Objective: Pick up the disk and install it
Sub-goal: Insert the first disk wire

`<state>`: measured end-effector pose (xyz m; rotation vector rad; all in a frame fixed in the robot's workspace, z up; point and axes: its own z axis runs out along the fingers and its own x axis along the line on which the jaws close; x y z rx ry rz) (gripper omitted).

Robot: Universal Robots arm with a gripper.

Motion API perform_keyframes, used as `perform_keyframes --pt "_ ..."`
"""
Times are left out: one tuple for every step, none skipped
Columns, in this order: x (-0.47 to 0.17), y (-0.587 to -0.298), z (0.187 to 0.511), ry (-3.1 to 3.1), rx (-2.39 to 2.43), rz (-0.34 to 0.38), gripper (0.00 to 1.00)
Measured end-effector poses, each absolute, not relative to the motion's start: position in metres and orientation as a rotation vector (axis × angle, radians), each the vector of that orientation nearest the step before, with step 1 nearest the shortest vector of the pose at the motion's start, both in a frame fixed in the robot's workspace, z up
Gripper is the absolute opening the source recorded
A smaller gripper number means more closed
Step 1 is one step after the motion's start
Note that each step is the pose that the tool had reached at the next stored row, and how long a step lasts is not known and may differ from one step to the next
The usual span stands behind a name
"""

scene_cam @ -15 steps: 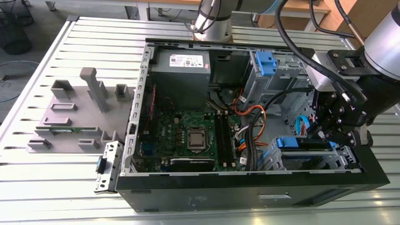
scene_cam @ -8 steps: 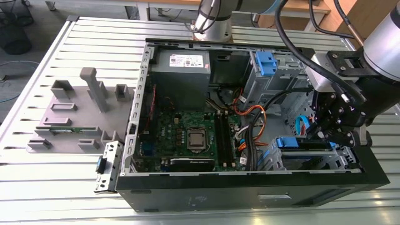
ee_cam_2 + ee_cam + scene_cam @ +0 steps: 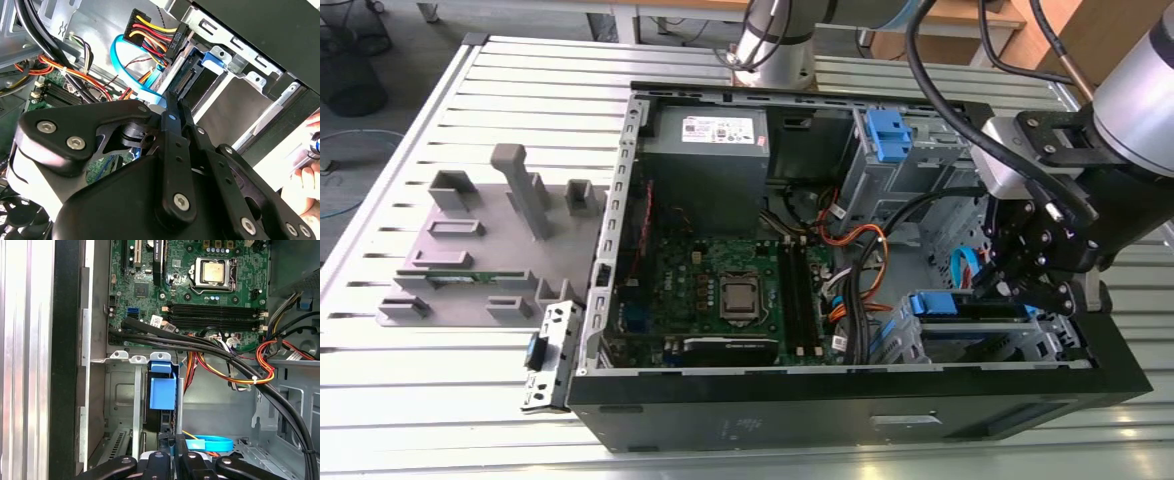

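The disk [image 3: 947,305] sits in the drive bay [image 3: 1051,338] at the near right corner of the open computer case, its blue carrier frame showing. In the first wrist view the disk [image 3: 162,390] stands edge-on between the bay's metal rails. In the second wrist view the connector end of the disk [image 3: 187,80] faces me. My gripper [image 3: 1017,292] hangs right over that end. Its two black fingers are shut close together, and the gripper [image 3: 176,102] has its tips at the disk's rear edge, not around it. The gripper [image 3: 174,452] is in line with the disk.
The motherboard [image 3: 720,290] and grey power supply [image 3: 707,140] fill the case's left half. Orange and black cables [image 3: 854,260], a blue data cable [image 3: 125,60] and a power plug [image 3: 150,35] run close beside the bay. Grey holders [image 3: 480,240] stand on the table. A hand [image 3: 306,175] is outside the case.
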<state>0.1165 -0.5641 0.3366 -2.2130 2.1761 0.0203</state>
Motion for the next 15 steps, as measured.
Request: perform_keyframes --pt "0.1165 -0.5641 0.3361 2.176 -2.213 0.021 0.16" --pt "0.1165 -0.5641 0.3356 2.176 -2.213 0.021 0.16" --pt "0.1165 -0.5641 0.3356 2.176 -2.213 0.021 0.16" --pt "0.1165 -0.5641 0.3356 2.176 -2.213 0.020 0.16" --pt "0.1165 -0.5641 0.3356 2.176 -2.213 0.020 0.16" --pt "0.1165 -0.5641 0.3356 2.176 -2.213 0.020 0.16" --pt "0.1165 -0.5641 0.3356 2.176 -2.213 0.020 0.16" --pt "0.1165 -0.5641 0.3355 2.176 -2.213 0.020 0.16" --pt "0.1165 -0.5641 0.3355 2.176 -2.213 0.020 0.16" --pt "0.1165 -0.5641 0.3355 2.176 -2.213 0.020 0.16" --pt "0.1165 -0.5641 0.3355 2.176 -2.213 0.020 0.16" --pt "0.1165 -0.5641 0.3354 2.176 -2.213 0.020 0.16" --pt "0.1165 -0.5641 0.3354 2.176 -2.213 0.020 0.16" --pt "0.1165 -0.5641 0.3356 2.176 -2.213 0.021 0.16" --pt "0.1165 -0.5641 0.3361 2.176 -2.213 0.021 0.16"
